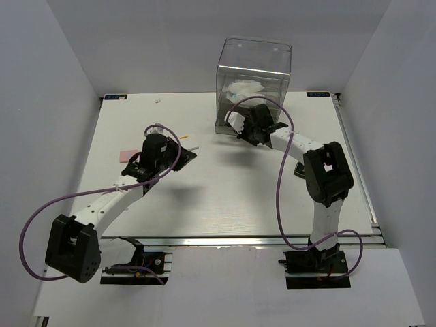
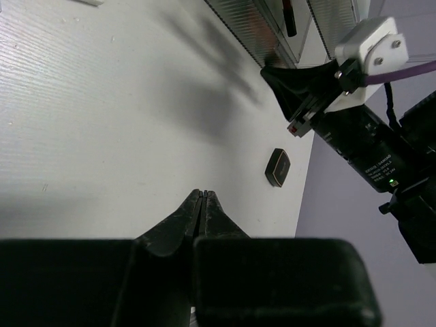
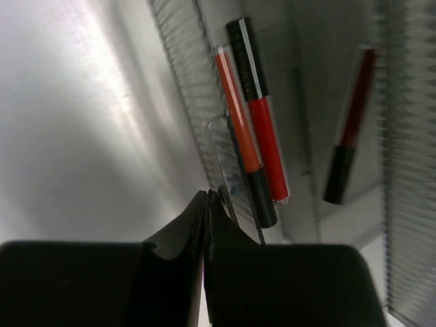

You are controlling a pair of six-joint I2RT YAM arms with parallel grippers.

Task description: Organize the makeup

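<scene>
The clear drawer box [image 1: 253,71] stands at the far edge of the table [image 1: 225,197]. The right gripper [image 3: 206,199] sits at the box front, its jaws pressed together with nothing visible between them. Three red-and-black sticks [image 3: 262,129] lie inside the box: two side by side and one apart. The left gripper [image 2: 202,196] hangs over bare table, jaws together and empty. One black compact [image 2: 277,167] lies near the right arm [image 2: 361,122]. One pink square [image 1: 126,157] lies left of the left gripper.

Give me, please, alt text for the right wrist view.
The shut right pincer points at a clear acrylic drawer holding an orange-red stick and a red stick, both black-capped, side by side. A darker red-and-black stick lies farther right.
</scene>
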